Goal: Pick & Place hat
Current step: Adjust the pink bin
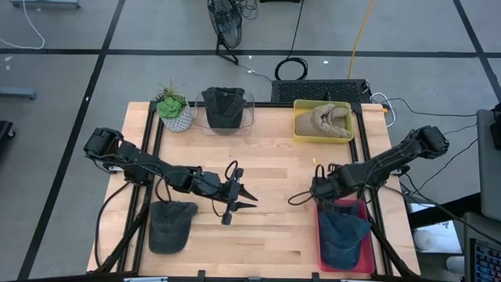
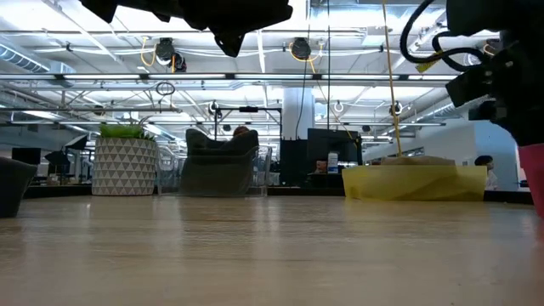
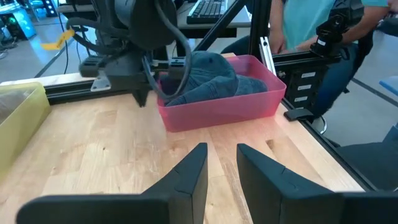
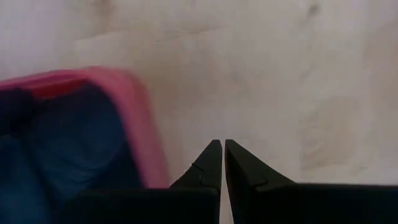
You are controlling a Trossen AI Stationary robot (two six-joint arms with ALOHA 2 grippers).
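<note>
Far left, front edge of table: dark grey hat lying flat on the bare wood, not in any container. Long axis runs front to back; which end carries the brim I cannot tell.

Just right of it and slightly farther back: left gripper, tips aimed toward the right side of the table. Fingers parted with a clear gap, nothing between them. The grey hat sits in front of and to the left of the tips, near the arm but apart from the fingers.

Back row, left to right: potted plant in a patterned white pot; clear bin holding a black hat, standing up above the bin rim in the low view; yellow bin holding a tan hat.

Right side, front: pink bin with a blue hat inside, filling most of it, long axis front to back. Crown rises above the bin wall in the left wrist view.

Right gripper hangs over the wood just beside the pink bin's back left corner, at its outer wall, pointing down. Fingers pressed together, empty. The blue hat lies just beside the tips, inside the bin, not touched.

Beyond the right edge of the table: a seated person in a teal top.
</note>
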